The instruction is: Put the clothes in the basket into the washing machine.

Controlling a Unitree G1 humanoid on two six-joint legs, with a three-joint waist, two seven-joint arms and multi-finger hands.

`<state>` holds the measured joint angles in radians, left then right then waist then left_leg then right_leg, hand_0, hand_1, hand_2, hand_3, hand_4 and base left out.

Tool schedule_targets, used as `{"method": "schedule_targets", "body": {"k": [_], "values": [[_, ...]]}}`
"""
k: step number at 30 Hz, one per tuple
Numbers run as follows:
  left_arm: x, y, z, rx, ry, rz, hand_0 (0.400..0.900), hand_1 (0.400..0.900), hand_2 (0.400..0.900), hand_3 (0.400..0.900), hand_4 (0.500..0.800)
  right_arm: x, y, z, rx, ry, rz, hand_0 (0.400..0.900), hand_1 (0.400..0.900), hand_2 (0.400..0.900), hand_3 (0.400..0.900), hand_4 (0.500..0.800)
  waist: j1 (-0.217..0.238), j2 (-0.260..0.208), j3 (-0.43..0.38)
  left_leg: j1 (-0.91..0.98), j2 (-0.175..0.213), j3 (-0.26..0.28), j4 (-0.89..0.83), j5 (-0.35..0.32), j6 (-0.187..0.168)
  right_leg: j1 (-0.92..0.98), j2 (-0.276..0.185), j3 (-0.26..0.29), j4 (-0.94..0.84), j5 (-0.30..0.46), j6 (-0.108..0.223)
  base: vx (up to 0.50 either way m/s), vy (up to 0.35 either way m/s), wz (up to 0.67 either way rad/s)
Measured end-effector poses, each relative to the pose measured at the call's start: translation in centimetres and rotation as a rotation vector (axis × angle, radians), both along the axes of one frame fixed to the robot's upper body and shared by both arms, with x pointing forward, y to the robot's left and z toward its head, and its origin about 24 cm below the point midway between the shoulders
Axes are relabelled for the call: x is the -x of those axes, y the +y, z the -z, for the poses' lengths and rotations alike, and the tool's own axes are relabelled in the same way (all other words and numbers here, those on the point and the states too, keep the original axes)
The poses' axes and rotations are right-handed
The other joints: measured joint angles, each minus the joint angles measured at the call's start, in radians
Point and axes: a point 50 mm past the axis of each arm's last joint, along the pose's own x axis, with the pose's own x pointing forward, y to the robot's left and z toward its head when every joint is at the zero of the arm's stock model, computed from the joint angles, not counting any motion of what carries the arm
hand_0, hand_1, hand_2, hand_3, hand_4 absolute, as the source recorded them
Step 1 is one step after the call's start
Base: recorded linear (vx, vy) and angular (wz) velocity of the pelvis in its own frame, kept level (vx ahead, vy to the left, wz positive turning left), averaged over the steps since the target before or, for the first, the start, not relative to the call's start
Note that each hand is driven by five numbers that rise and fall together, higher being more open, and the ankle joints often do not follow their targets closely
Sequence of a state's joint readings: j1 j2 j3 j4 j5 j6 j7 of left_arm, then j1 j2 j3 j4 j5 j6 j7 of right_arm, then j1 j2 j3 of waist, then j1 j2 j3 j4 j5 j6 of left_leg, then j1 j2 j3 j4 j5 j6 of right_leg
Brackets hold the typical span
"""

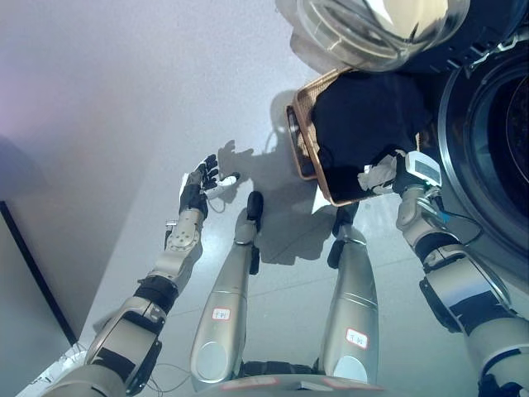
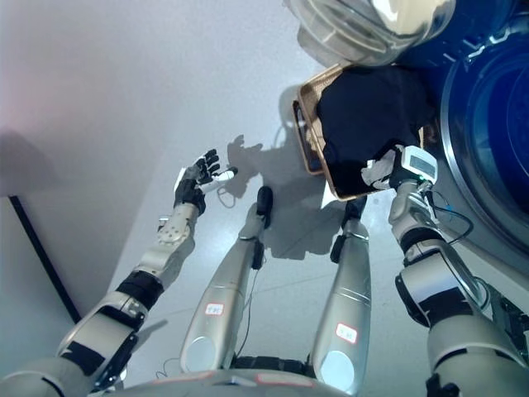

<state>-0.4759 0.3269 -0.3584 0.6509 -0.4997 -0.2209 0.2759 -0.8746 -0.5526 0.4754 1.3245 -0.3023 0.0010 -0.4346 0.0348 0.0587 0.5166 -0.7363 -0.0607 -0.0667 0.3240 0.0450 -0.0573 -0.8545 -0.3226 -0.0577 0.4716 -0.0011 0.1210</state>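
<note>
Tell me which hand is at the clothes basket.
The right hand, at the dark clothes in the wicker basket; the left hand hangs open over bare floor.

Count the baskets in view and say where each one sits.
1: a woven basket on the floor beside the washing machine, under its open door, heaped with dark clothes. None other shows.

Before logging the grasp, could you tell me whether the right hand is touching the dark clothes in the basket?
Touching: the left eye view shows the right hand on the dark clothes.
</note>
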Motion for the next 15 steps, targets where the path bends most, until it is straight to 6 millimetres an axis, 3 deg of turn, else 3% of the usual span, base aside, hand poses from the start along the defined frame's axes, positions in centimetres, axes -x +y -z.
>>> {"method": "schedule_targets", "body": {"k": [5,12,14,15], "values": [[-0.2,-0.6,-1.3,0.019,-0.051,0.013,0.900,0.900,0.900,0.900,0.800,-0.1,-1.7,-2.0,0.033,-0.035,0.044,0.900,0.900,0.900,0.900,0.800,0.005,0.007,0.004,-0.119,-0.012,0.008,0.089,-0.014,0.003,-0.111,-0.011,0.023,0.063,-0.004,-0.003,-0.01,0.004,0.01],[-0.2,-0.4,-1.2,0.015,-0.049,0.009,0.900,0.900,0.900,0.900,0.800,-0.3,-2.7,-3.3,0.060,0.014,0.078,0.900,0.900,0.900,0.900,0.800,0.017,0.007,0.010,-0.186,-0.009,0.016,0.197,-0.062,0.005,-0.158,-0.007,0.038,0.114,-0.019,-0.004,0.04,0.008,-0.08],[-0.2,-0.3,-1.3,0.014,-0.053,0.008,0.900,0.900,0.900,0.900,0.800,-0.6,-2.6,-4.0,0.066,0.003,0.076,0.400,0.400,0.400,0.400,0.500,0.015,0.007,0.010,-0.208,-0.009,0.025,0.222,-0.071,0.009,-0.179,-0.006,0.050,0.124,-0.019,-0.004,-0.01,0.015,-0.06],[-0.2,-0.3,-1.6,0.016,-0.062,0.010,0.900,0.900,0.900,0.900,0.800,-0.7,-2.7,-4.3,0.067,-0.002,0.076,0.400,0.400,0.400,0.400,0.500,0.015,0.007,0.010,-0.222,-0.008,0.029,0.238,-0.078,0.011,-0.191,-0.001,0.053,0.128,-0.019,-0.003,-0.02,0.010,-0.06]]}}
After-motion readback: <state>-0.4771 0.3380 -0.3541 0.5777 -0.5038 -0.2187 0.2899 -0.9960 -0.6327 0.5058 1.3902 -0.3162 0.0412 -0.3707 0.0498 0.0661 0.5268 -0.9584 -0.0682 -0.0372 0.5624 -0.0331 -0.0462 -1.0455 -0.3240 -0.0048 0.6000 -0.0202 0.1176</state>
